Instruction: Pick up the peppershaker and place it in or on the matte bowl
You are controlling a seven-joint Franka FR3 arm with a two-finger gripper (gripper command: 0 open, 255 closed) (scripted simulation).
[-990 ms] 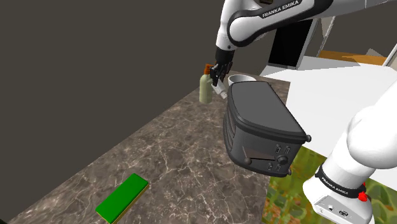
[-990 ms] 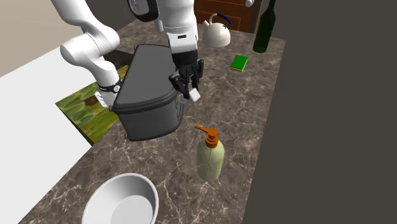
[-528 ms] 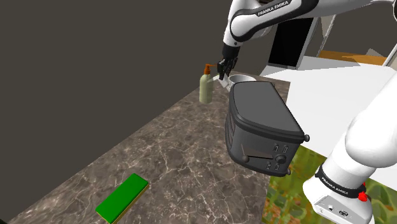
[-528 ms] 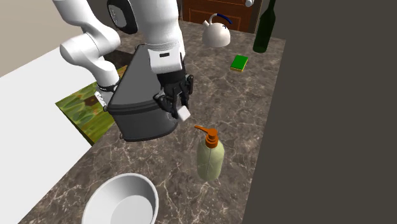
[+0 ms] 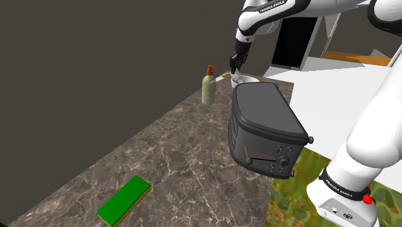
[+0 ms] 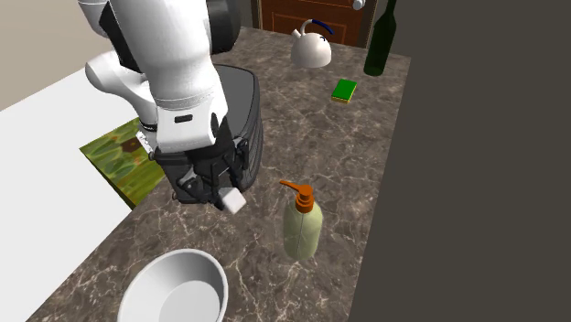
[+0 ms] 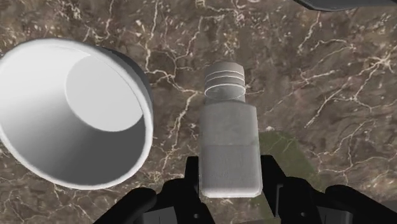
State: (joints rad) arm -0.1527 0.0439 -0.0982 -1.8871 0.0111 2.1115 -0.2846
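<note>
We're mid-carry: the gripper (image 7: pixel 230 175) has its fingers (image 7: pixel 270 172) pinching the pale peppershaker (image 7: pixel 229 127) above the counter (image 7: pixel 318 95), just beside the white bowl (image 7: pixel 44 127). Next we shift over the bowl, then release.

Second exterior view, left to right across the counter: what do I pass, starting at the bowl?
White bowl → pepper shaker, held in the hand → soap dispenser → green sponge → dark bottle. Toaster and kettle left out: they overlap others.
</note>
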